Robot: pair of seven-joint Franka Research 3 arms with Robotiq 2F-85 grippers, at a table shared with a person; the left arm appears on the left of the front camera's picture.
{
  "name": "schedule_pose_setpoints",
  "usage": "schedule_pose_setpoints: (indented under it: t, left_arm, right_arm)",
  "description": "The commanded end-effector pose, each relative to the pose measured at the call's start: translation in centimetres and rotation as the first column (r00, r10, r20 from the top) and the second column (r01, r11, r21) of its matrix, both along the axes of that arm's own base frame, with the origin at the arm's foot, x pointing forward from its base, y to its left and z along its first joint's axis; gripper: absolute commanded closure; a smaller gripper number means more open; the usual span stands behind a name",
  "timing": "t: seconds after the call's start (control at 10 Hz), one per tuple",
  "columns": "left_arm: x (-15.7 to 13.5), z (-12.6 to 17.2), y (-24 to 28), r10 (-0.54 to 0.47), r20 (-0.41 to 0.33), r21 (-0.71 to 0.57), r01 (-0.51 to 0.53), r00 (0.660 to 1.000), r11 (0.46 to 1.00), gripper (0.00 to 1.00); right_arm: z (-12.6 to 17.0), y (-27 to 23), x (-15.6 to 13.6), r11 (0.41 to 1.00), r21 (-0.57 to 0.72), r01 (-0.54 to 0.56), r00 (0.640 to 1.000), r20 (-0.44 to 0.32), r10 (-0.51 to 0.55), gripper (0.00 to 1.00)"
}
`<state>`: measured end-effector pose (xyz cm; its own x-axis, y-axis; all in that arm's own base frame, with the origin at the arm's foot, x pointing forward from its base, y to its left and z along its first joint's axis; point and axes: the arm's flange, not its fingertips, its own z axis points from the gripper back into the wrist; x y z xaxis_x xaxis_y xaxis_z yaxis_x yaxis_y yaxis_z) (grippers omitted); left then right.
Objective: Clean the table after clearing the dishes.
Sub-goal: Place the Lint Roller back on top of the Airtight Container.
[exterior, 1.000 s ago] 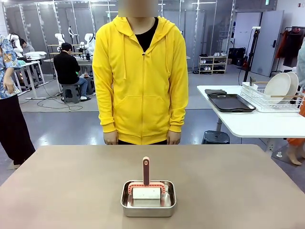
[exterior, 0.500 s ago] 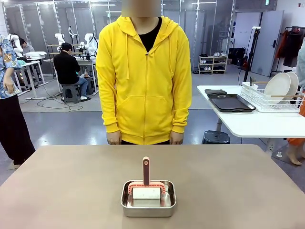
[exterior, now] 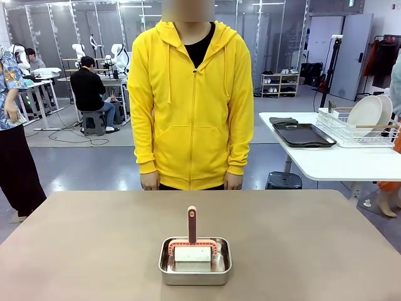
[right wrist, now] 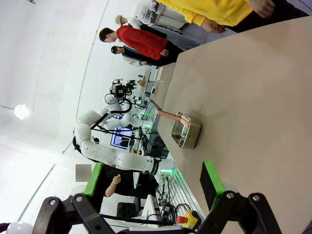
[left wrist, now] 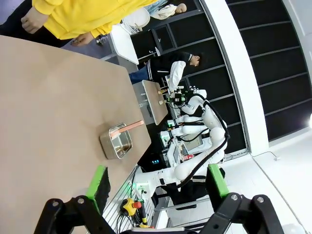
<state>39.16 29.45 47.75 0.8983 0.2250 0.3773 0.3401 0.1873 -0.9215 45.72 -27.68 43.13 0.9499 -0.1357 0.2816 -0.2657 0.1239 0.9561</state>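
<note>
The taupe-brown table [exterior: 94, 251] is bare except for a small steel pan [exterior: 195, 261] near its front middle. In the pan lies a white sponge [exterior: 193, 254] with a salmon-handled scraper [exterior: 192, 224] leaning over it. The dishes are on the white side table: two white plates [exterior: 365, 115] stand in a wire rack [exterior: 351, 133] and dark trays [exterior: 302, 134] lie beside it. My left gripper [left wrist: 157, 181] is open in the air beside the table [left wrist: 48, 107], well away from the pan [left wrist: 116, 144]. My right gripper [right wrist: 152, 179] is open too, with the pan [right wrist: 186, 130] far ahead on the table [right wrist: 253, 83].
A person in a yellow hoodie [exterior: 191, 100] stands at the table's far edge, hands down at the sides. The white side table [exterior: 338, 163] stands at the back right with a dark stool [exterior: 283, 180] beside it. Other people are farther off at the left.
The person has shifted slightly to picture right. Nothing on the table has moved.
</note>
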Motion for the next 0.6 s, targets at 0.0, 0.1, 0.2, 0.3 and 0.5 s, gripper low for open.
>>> schedule_pose_setpoints:
  t: [0.0, 0.1, 0.2, 0.3, 0.5]
  left_arm:
    - [-0.17, 0.21, 0.11, -0.004, 0.003, -0.003, 0.004, 1.0, 1.0, 0.0]
    - [-0.17, 0.21, 0.11, -0.004, 0.003, -0.003, 0.004, 1.0, 1.0, 0.0]
    - [-0.17, 0.21, 0.11, -0.004, 0.003, -0.003, 0.004, 1.0, 1.0, 0.0]
    - [-0.17, 0.21, 0.11, -0.004, 0.003, -0.003, 0.004, 1.0, 1.0, 0.0]
    - [-0.17, 0.21, 0.11, -0.004, 0.003, -0.003, 0.004, 1.0, 1.0, 0.0]
  right_arm:
    - [0.03, 0.17, -0.27, 1.0, -0.003, -0.003, 1.0, 0.02, 0.003, 0.02]
    - [0.03, 0.17, -0.27, 1.0, -0.003, -0.003, 1.0, 0.02, 0.003, 0.02]
    - [0.03, 0.17, -0.27, 1.0, -0.003, -0.003, 1.0, 0.02, 0.003, 0.02]
    - [0.03, 0.17, -0.27, 1.0, -0.003, -0.003, 1.0, 0.02, 0.003, 0.02]
    - [0.03, 0.17, -0.27, 1.0, -0.003, -0.003, 1.0, 0.02, 0.003, 0.02]
